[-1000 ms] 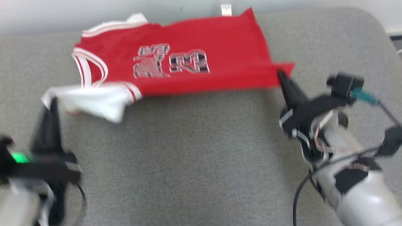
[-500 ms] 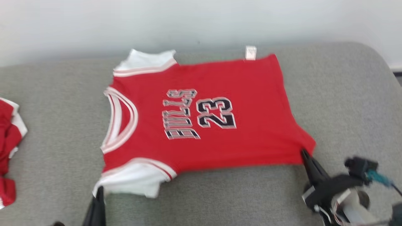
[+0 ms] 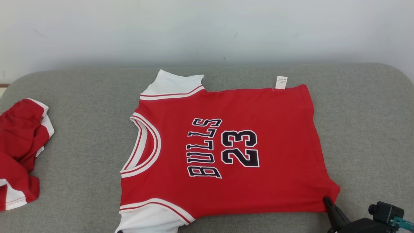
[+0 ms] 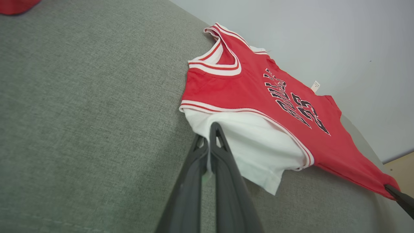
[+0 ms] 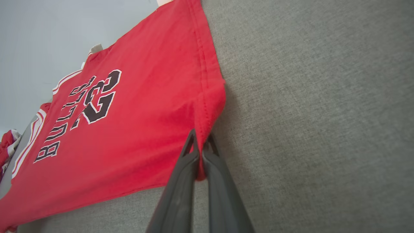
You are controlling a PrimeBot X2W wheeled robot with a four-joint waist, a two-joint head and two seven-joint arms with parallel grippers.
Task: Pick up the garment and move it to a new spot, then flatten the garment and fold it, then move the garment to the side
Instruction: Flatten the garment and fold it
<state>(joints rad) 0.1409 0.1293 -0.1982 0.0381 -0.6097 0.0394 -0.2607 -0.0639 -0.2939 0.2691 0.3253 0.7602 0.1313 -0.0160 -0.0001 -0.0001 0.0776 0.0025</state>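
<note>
Head view: a red jersey, the garment (image 3: 226,149), lies spread face up on a grey cushion (image 3: 81,106), neckline to the left, hem to the right.
Far left: a smaller red garment (image 3: 19,142) sits crumpled, well apart from the jersey.
Left gripper (image 4: 207,132): pinched tight on the white side panel (image 4: 255,152) at the near left corner.
Garment's place: mid-cushion, its label (image 3: 281,82) at the far edge, near the wall (image 3: 207,29).
Right gripper (image 5: 201,134): clamped on the near right hem corner, cloth bunched between its fingers.
Handling: light, limp cloth, likely to sag and crease; corners and hem edges look the surest holds, pulled evenly from both sides.
</note>
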